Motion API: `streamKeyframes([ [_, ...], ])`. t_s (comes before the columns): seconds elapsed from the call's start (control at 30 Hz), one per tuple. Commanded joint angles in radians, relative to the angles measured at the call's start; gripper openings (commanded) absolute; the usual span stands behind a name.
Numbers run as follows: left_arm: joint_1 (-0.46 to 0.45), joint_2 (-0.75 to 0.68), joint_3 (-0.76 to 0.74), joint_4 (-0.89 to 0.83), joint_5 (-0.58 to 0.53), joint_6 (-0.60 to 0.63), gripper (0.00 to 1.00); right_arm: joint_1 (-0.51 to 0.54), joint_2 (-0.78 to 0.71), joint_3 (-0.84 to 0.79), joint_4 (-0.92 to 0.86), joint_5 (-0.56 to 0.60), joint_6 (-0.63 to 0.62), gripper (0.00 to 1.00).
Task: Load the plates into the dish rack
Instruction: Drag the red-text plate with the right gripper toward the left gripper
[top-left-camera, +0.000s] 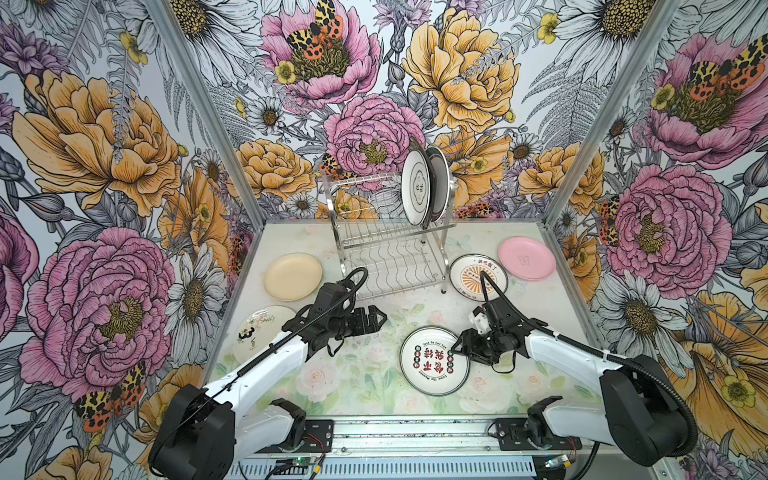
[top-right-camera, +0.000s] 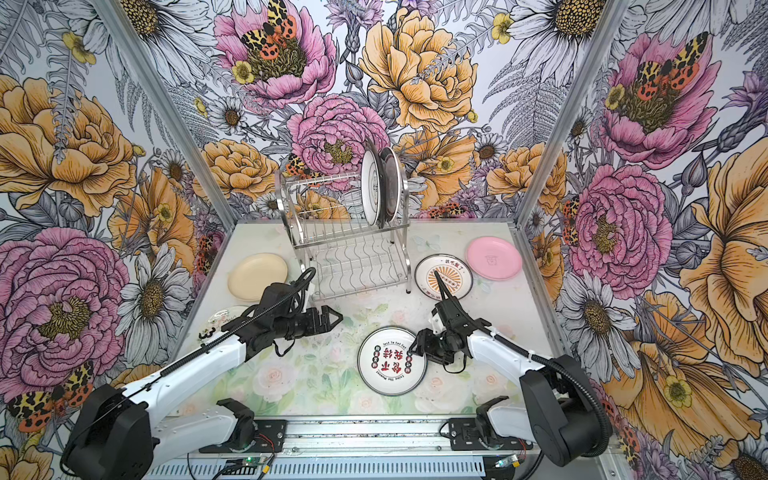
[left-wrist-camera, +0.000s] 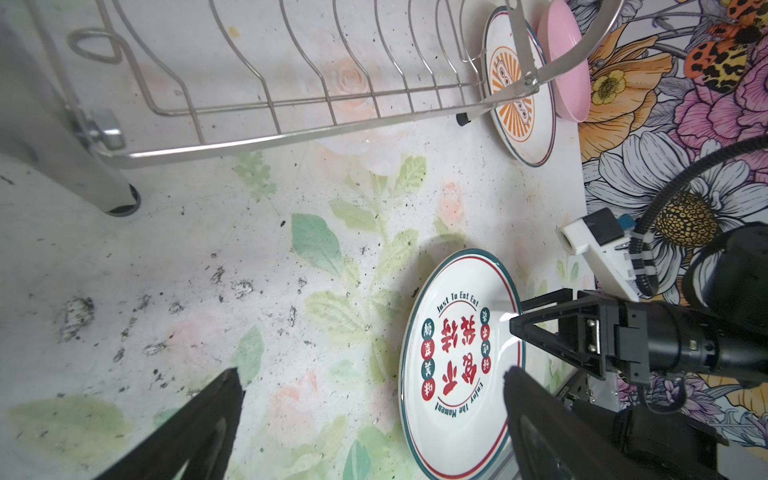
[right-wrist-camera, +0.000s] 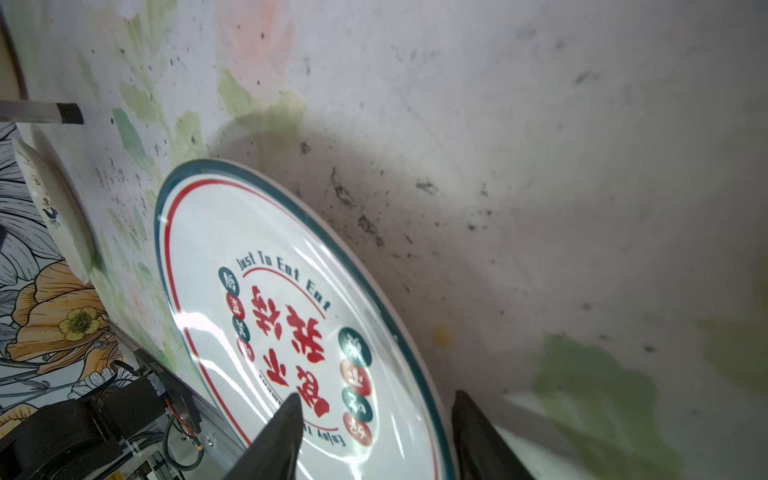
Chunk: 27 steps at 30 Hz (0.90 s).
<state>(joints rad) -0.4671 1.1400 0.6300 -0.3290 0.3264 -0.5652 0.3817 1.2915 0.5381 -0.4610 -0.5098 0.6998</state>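
Near centre: right pincer (top-left-camera: 457, 345) in from the right, straddles the right rim of the teal-rim plate (top-left-camera: 432, 360), fingers apart, one over the printed face, one outside the rim; not seen clamped in the right wrist view. Same plate lies on the surface (top-left-camera: 353, 374), red characters up, near and slightly right of the dish rack (top-left-camera: 390, 249). Left of it: left pincer (top-left-camera: 380, 319) hangs over bare surface just near of the rack, fingers wide apart, nothing between them, tips toward the right. Far centre: dish rack stands on its feet, two tiers. Upper tier, right end: white black-rimmed plate (top-left-camera: 415, 193) on edge, dark plate (top-left-camera: 439, 183) on edge just behind it to the right, close together. On the surface, right of the rack: sunburst plate (top-left-camera: 467, 276) flat, partly behind the right arm's cable in both top views; pink plate (top-left-camera: 526, 258) flat, just right and farther, beside the sunburst one. Left of the rack: cream plate (top-left-camera: 293, 276) flat. Near left: white plate with a black "3" (top-left-camera: 255, 332), partly hidden under the left arm.
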Motion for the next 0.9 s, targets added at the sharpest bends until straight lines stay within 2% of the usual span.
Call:
streamKeyframes([
  [0.0, -0.005, 0.002, 0.025, 0.002, 0.019, 0.031, 0.98, 0.013, 0.018, -0.013, 0.060, -0.041, -0.036, 0.54],
  [0.17, -0.011, 0.004, 0.013, 0.009, 0.028, 0.020, 0.98, 0.027, 0.063, -0.013, 0.078, -0.055, -0.062, 0.44],
  [0.63, -0.025, -0.005, 0.005, 0.018, 0.026, 0.002, 0.99, 0.050, 0.106, -0.009, 0.076, -0.038, -0.101, 0.02],
  [0.87, -0.031, -0.009, 0.003, 0.017, 0.023, -0.003, 0.99, 0.057, 0.092, 0.004, 0.076, -0.058, -0.128, 0.00],
])
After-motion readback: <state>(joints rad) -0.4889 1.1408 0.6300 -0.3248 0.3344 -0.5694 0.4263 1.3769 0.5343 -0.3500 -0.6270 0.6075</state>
